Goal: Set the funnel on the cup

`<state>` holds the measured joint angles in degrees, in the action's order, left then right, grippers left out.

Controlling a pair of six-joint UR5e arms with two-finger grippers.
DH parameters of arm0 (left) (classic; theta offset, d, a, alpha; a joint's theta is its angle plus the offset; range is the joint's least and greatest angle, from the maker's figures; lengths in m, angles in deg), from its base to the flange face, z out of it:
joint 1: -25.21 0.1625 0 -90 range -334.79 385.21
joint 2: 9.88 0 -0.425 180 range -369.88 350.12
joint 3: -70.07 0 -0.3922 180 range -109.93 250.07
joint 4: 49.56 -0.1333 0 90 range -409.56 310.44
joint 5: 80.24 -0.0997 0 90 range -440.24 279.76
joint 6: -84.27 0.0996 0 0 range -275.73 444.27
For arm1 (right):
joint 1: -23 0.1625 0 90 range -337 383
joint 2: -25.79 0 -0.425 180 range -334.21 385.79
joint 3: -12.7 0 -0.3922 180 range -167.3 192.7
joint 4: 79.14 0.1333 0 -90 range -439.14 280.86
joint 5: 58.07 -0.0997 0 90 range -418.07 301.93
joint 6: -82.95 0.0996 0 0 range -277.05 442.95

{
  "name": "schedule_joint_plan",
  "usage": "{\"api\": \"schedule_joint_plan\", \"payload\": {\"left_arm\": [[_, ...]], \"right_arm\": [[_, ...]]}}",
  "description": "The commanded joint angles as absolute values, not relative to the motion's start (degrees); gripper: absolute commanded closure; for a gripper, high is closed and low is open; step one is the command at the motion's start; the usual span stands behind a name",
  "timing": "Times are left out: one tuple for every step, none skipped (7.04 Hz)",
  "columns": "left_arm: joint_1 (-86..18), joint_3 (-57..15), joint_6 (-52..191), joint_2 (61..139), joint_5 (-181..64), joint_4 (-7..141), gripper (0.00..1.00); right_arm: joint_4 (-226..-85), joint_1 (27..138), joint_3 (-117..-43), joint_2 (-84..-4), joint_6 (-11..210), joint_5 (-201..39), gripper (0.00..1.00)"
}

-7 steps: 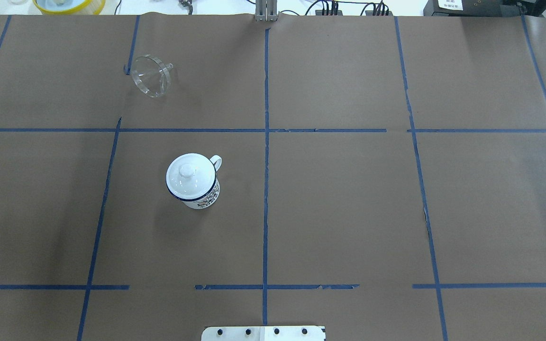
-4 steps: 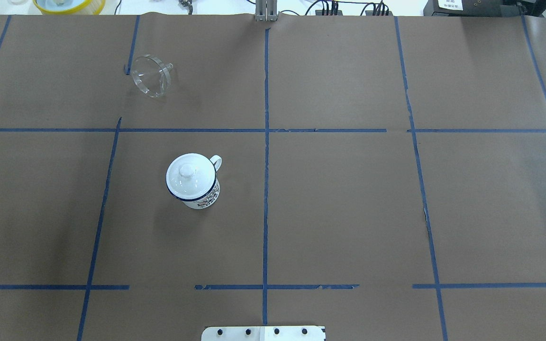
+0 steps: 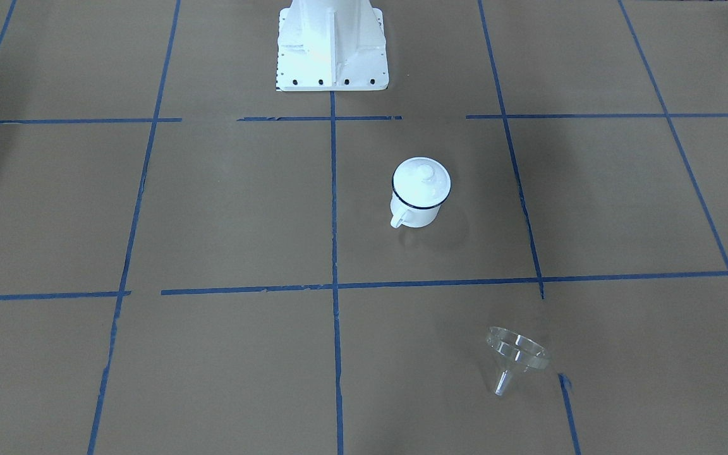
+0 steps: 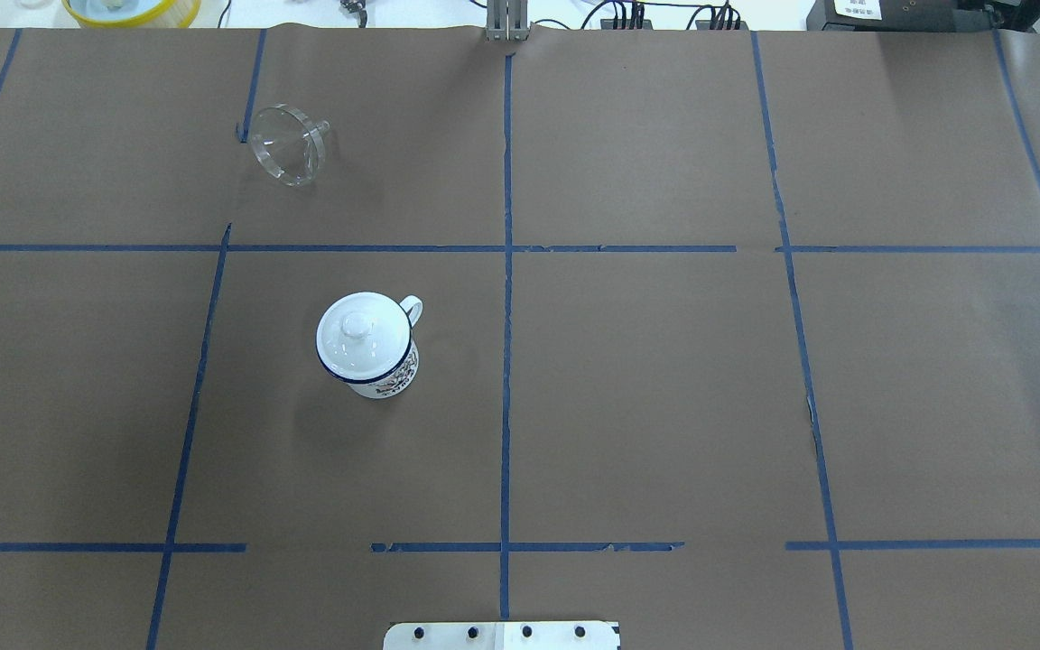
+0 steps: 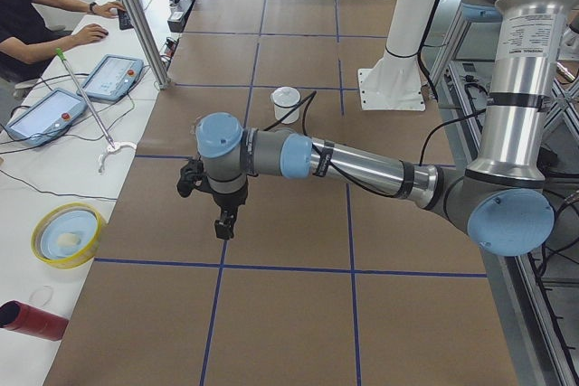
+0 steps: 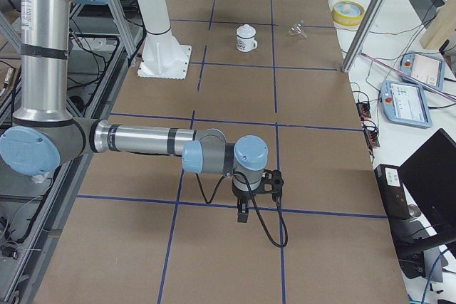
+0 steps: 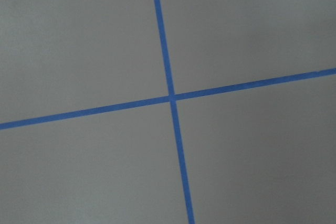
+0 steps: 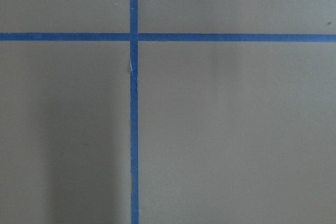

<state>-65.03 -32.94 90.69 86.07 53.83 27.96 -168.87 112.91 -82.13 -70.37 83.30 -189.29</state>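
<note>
Left tool (image 5: 223,221) and right tool (image 6: 244,211) hang pointing down over the table (image 4: 664,406); both are open. Well apart from both, the cup (image 4: 391,375) stands upright with a white lid (image 4: 359,332) on it. Beyond it the funnel (image 4: 288,155) lies on its side, not touching the cup.

Mouth of cup (image 4: 391,374) hidden under lid (image 4: 363,338)

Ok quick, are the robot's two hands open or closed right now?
Left gripper: open.
Right gripper: open too.
</note>
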Motion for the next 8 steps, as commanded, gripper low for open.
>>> {"api": "schedule_joint_plan", "payload": {"left_arm": [[-63.3,-41.0,83.7,89.4,53.8,24.5,0.0],[-60.3,-43.1,77.3,91.9,54.1,24.6,0.0],[-54.3,-45.7,71.9,93.6,53.4,24.8,0.0],[-48.5,-46.6,68.1,97.7,47.8,24.8,0.0],[-41.9,-45.6,63.8,102.2,44.3,24.6,0.0],[-39.8,-45.4,58.9,103.0,44.6,27.1,0.0],[-37.9,-45.4,55.5,103.1,44.6,30.7,0.0],[-35.4,-44.8,52.7,104.4,44.6,31.8,0.0]], "right_arm": [[-168.9,112.9,-82.1,-70.4,83.3,-189.3,0.0],[-168.9,112.9,-82.1,-70.4,83.3,-189.3,0.0],[-168.9,112.9,-82.1,-70.4,83.3,-189.3,0.0],[-168.9,112.9,-82.2,-70.4,83.3,-189.3,0.0],[-168.9,112.9,-82.1,-70.4,83.3,-189.3,0.0],[-168.9,112.9,-82.1,-70.4,83.3,-189.3,0.0],[-168.9,112.9,-82.2,-70.4,83.3,-189.3,0.0],[-168.9,112.9,-82.1,-70.4,83.3,-189.3,0.0]]}}
